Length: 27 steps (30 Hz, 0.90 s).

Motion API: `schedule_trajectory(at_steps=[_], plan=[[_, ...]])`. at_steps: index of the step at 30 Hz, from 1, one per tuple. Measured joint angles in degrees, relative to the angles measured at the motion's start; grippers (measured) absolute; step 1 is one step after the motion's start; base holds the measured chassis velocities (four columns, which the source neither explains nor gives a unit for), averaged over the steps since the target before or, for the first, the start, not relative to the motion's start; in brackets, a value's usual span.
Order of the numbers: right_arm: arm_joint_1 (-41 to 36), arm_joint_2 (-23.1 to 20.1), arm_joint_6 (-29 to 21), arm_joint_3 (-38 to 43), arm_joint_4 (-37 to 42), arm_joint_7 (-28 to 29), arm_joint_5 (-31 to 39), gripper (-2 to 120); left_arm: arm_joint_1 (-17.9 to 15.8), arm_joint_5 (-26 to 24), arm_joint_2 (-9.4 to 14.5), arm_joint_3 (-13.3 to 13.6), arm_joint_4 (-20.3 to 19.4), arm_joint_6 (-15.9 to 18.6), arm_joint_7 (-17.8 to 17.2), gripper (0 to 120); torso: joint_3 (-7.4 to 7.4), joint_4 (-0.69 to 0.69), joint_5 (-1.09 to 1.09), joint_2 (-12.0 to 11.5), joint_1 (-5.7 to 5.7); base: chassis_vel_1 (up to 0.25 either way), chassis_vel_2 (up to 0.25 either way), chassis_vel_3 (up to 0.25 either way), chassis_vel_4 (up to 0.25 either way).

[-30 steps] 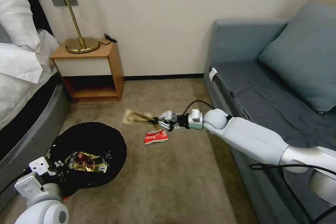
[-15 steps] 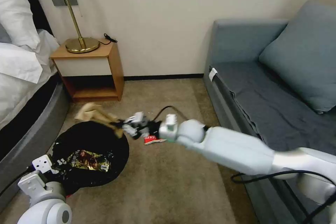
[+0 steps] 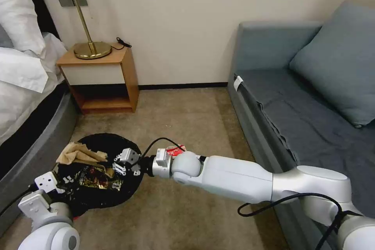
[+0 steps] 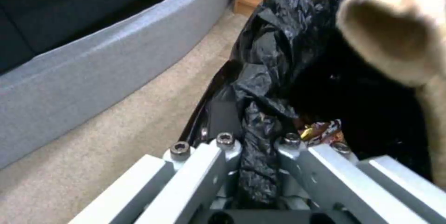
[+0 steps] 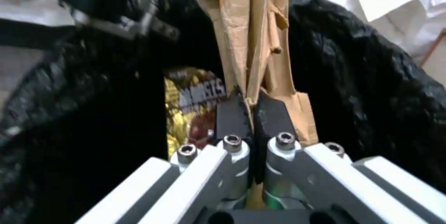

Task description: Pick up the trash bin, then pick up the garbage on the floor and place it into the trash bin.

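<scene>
brass lamp (image 3: pixel 84 27) on wooden nightstand (image 3: pixel 102 79); grey sofa (image 3: pixel 300 97) opposite.

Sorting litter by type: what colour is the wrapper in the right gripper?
Brown wrapper, clearest in right wrist view.

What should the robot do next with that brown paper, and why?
Probably open the right claw and let go. It is shut on the brown paper wrapper, which already hangs over the trash bin, above the shiny wrapper inside. The left claw grips the bin's bag at the rim.

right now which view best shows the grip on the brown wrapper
The right wrist view: the right gripper is shut on the wrapper over the bin. The head view shows it held out over the bin's left rim; the left wrist view, a blurred end.
</scene>
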Motion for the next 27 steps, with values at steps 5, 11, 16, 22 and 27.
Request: schedule_trajectory(at_steps=[5,11,16,22,27], plan=[[-0.07,-0.39,0.10,-0.15,0.12,0.66,-0.70,12,0.00,-0.01,0.00,0.05,0.09,-0.02,0.00,2,0.00,0.00,0.00,0.00,0.00,0.000,0.000,0.000,0.000],[-0.18,-1.18,0.41,0.14,0.83,1.20,-0.82,36,-0.24,-0.01,0.00,0.22,0.32,-0.02,0.00,2,0.00,0.00,0.00,0.00,0.00,0.000,0.000,0.000,0.000],[-0.20,-1.52,0.50,0.23,1.38,1.21,-0.81,54,-0.41,0.00,0.00,0.28,0.60,-0.04,0.00,2,0.00,0.00,0.00,0.00,0.00,0.000,0.000,0.000,0.000],[-0.25,-1.37,0.72,0.52,1.79,1.25,-0.83,76,-0.41,0.00,0.00,0.25,0.78,-0.13,0.00,2,0.00,0.00,0.00,0.00,0.00,0.000,0.000,0.000,0.000],[0.33,-1.37,0.73,2.11,2.07,1.69,-0.89,95,-0.38,-0.06,0.00,0.12,0.81,-0.16,0.02,2,0.00,0.00,0.00,0.00,0.00,0.000,0.000,0.000,0.000]])
